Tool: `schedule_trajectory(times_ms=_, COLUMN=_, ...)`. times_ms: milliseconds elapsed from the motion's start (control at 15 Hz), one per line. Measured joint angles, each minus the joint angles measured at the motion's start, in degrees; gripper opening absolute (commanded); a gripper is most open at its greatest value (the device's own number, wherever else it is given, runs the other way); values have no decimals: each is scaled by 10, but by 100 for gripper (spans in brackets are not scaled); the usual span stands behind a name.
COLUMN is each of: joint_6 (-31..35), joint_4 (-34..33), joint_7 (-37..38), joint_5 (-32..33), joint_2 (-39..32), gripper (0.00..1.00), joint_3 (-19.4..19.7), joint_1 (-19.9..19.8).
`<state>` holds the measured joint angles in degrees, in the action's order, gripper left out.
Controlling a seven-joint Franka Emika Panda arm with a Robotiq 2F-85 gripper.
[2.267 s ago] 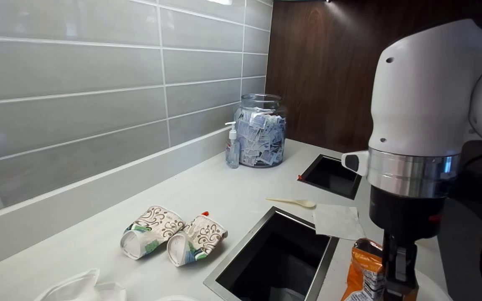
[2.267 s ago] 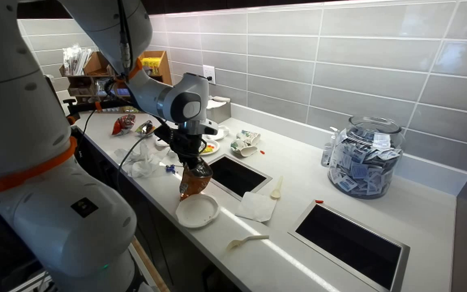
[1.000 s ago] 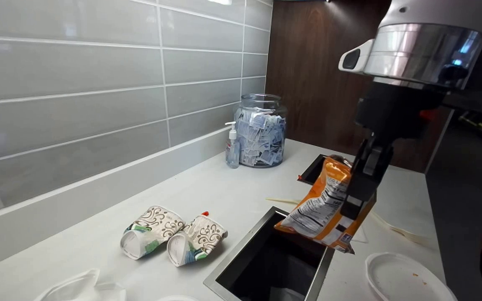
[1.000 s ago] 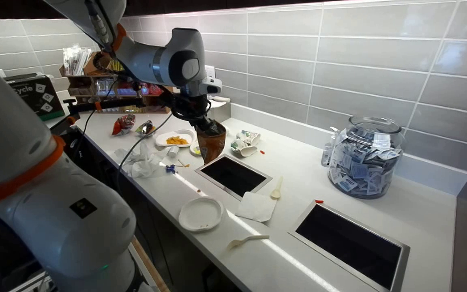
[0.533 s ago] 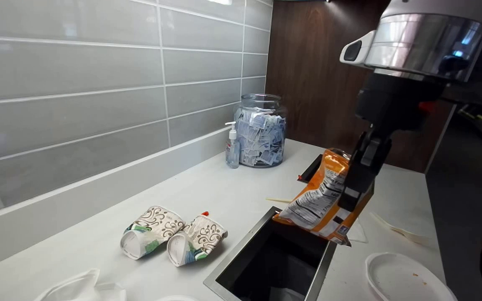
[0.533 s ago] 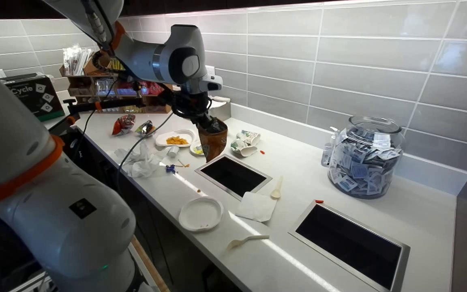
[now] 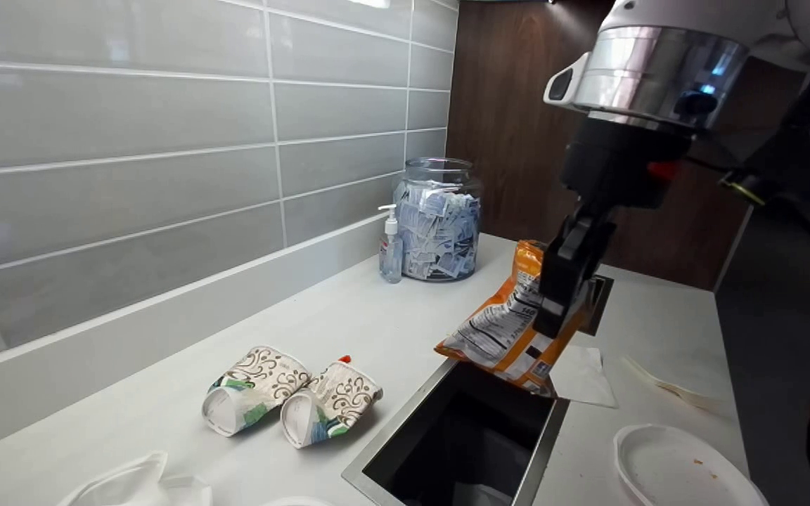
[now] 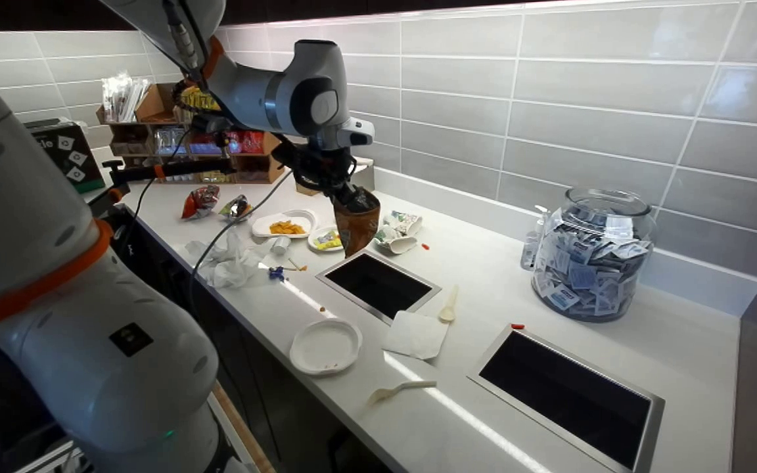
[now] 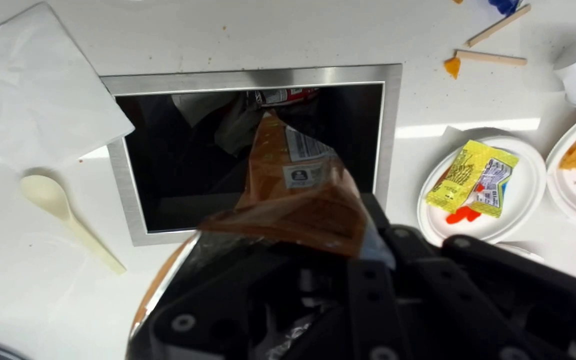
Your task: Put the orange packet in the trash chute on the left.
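Robot arm (image 8: 30,223): far left, at 9 o'clock from the chute (image 8: 356,297); this chute is the clock centre, and 12 o'clock points straight away from me.
Wooden organizer (image 8: 154,105): 10 o'clock, well apart, stocked with packaged goods (image 8: 249,141).
Red foil bag (image 8: 201,202): 10 o'clock, on the counter (image 8: 687,355).
Silver foil bag (image 8: 237,208): 10 o'clock, near the red foil bag.
Chip plate (image 8: 260,227): 10 o'clock, bearing orange chips (image 8: 285,228).
White plate (image 8: 326,345): 7 o'clock.
Small plate (image 9: 525,192): between 10 and 11 o'clock; the wrist view shows a yellow packet (image 9: 458,175) and red pieces (image 9: 460,215) on it.
Gripper (image 7: 554,309): between 11 and 12 o'clock, slanting downward, clamped on the orange packet (image 8: 357,226).
Orange packet: 11 o'clock, tilted, held in mid-air; in the wrist view it covers part of the chute's mouth. I cannot tell its clearance from the rim.
Chute: steel-rimmed; the wrist view shows a red printed wrapper (image 9: 293,95) dimly inside.
Crushed cups (image 7: 261,390): 1 o'clock, two, side by side.
Pale utensil (image 8: 391,392): 6 o'clock.
Napkin (image 8: 416,334): 5 o'clock, one corner lapping over the chute's rim.
Spoon (image 8: 447,312): between 3 and 4 o'clock.
Pump bottle (image 8: 529,253): between 2 and 3 o'clock, just beside the glass jar (image 7: 439,174).
Second chute (image 8: 536,414): 4 o'clock, red fragment (image 8: 517,326) at its edge.
Glass jar: 3 o'clock, filled with small packets (image 8: 582,276).
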<state>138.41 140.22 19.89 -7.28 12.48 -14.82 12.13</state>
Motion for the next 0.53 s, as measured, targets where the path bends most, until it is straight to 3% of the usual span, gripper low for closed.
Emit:
schedule_trajectory(times_ms=467, joint_6=5, joint_4=-26, joint_7=-6, joint_5=0, joint_2=-34, gripper=0, joint_3=8, joint_1=-2)
schedule_trajectory(times_ms=533, joint_6=8, joint_4=-28, joint_7=-9, joint_5=0, joint_2=-38, gripper=26, joint_3=10, joint_1=-2)
